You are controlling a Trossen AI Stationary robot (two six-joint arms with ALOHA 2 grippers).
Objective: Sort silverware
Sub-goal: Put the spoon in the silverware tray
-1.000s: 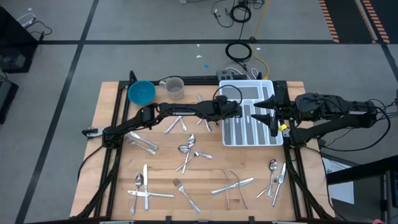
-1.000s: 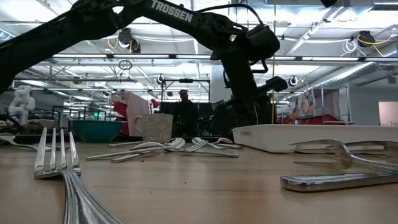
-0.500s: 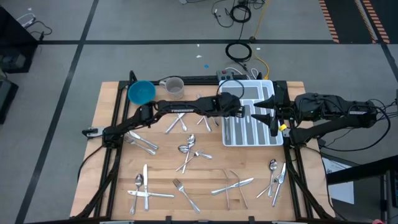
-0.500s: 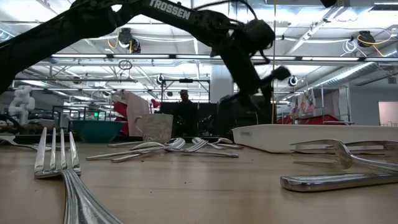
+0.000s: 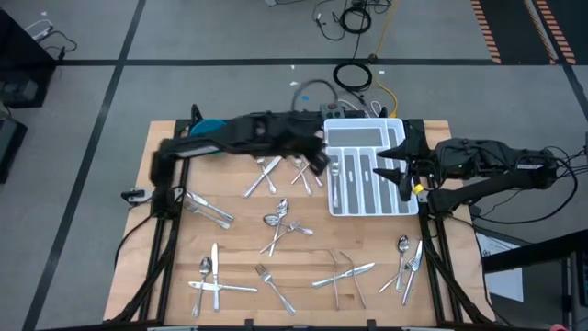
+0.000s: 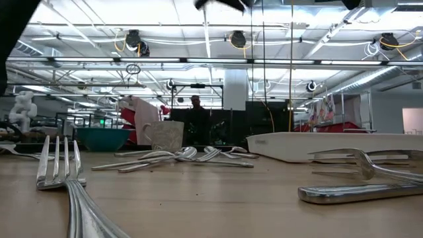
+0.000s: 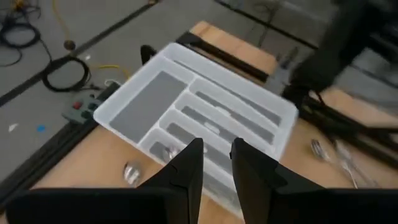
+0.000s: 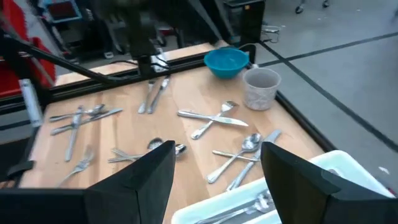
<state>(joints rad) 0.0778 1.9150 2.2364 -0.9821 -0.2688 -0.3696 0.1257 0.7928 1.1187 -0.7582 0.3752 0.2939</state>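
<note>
Overhead, the left gripper (image 5: 317, 158) hangs beside the white tray's (image 5: 397, 123) left edge, its fingers (image 7: 188, 167) a narrow gap apart with nothing between them. The right gripper (image 5: 401, 168) waits at the tray's right edge, fingers (image 8: 149, 172) spread wide and empty. Most of the silverware (image 5: 276, 223) lies scattered across the wooden table (image 5: 156, 257) (forks, spoons and knives mixed together), and a spoon or two already rest in the tray's leftmost long slot. A blue bowl (image 8: 226, 61) and a cup (image 8: 260, 88) stand at the table's far-left corner.
</note>
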